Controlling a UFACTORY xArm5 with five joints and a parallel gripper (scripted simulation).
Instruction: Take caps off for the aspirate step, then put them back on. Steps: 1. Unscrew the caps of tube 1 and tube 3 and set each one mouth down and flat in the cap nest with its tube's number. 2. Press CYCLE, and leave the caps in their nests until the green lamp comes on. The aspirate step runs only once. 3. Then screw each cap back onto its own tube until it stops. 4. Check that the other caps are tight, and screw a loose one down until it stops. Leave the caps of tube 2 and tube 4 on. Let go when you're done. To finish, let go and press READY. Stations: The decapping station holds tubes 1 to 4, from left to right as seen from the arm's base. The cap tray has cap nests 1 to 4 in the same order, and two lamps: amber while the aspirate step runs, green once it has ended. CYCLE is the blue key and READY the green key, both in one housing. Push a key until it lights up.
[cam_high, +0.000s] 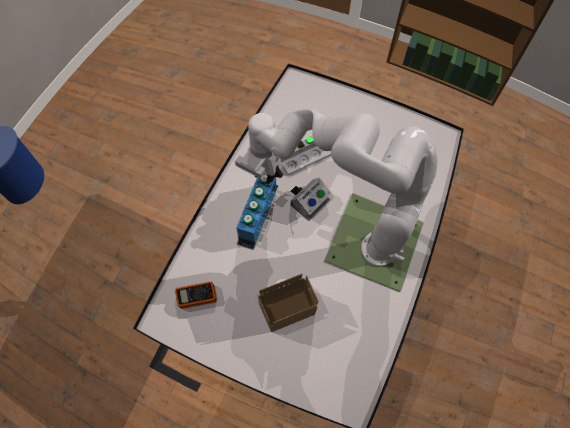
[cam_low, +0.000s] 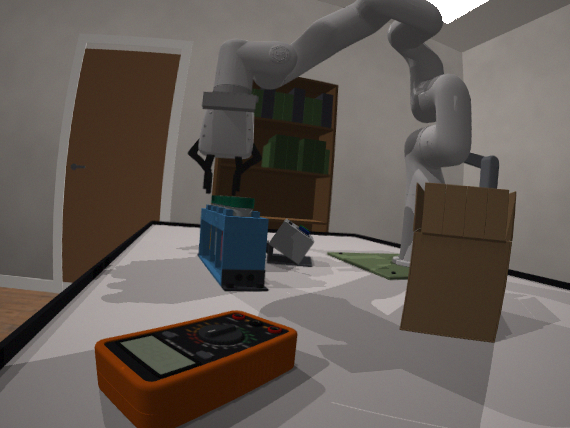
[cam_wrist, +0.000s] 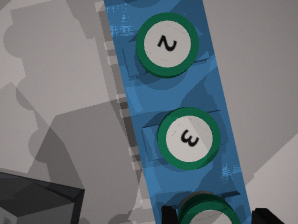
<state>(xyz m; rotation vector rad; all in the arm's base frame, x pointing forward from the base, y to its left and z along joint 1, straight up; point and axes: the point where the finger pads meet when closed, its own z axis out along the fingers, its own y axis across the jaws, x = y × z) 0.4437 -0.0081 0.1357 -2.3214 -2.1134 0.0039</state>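
The tool (cam_low: 220, 187) hovers just above the decapping station (cam_low: 235, 245) on the desk (cam_low: 350, 320), fingers part-open astride the end tube's cap (cam_wrist: 209, 212), gripping nothing.

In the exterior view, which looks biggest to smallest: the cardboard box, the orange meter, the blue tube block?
1. Orange meter, though it lies nearest the camera.
2. Cardboard box, a close second.
3. Blue tube block, farther back.

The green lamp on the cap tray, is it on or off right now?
On. The green lamp glows bright green at the end of the cap tray, just beside the arm, in the top view.
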